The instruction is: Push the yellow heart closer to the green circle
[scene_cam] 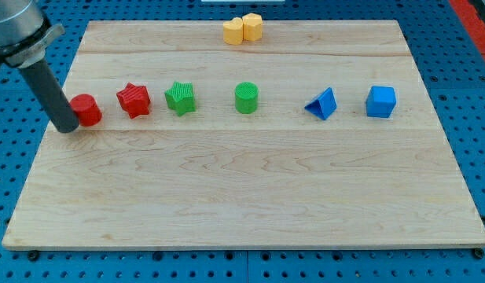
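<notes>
The yellow heart (233,31) lies at the view's top edge of the wooden board (242,189), touching a yellow hexagon block (252,26) on its right. The green circle (246,97) stands below them, near the board's middle row. My tip (68,129) rests at the far left of the board, touching the left side of the red cylinder (87,109), far from the yellow heart and the green circle.
In the same row stand a red star (134,100), a green star (180,97), a blue triangle (322,104) and a blue cube (380,101). The board lies on a blue perforated table (14,173).
</notes>
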Motion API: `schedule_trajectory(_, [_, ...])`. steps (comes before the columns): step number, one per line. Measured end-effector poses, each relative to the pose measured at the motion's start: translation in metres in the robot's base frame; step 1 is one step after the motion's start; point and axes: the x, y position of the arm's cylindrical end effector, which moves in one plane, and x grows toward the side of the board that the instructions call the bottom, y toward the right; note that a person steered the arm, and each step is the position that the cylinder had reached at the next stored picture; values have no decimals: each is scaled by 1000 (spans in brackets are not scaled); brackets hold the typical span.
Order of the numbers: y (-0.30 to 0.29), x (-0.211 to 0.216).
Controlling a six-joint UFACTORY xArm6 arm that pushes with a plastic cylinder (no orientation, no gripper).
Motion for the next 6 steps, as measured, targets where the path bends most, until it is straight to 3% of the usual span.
schedule_trajectory(1, [2, -5])
schedule_trajectory(2, [-46, -4])
schedule_trajectory(3, [-42, -44])
schedule_trajectory(4, [-1, -128])
schedule_trajectory(5, [105, -177])
schedule_trajectory(6, [141, -195])
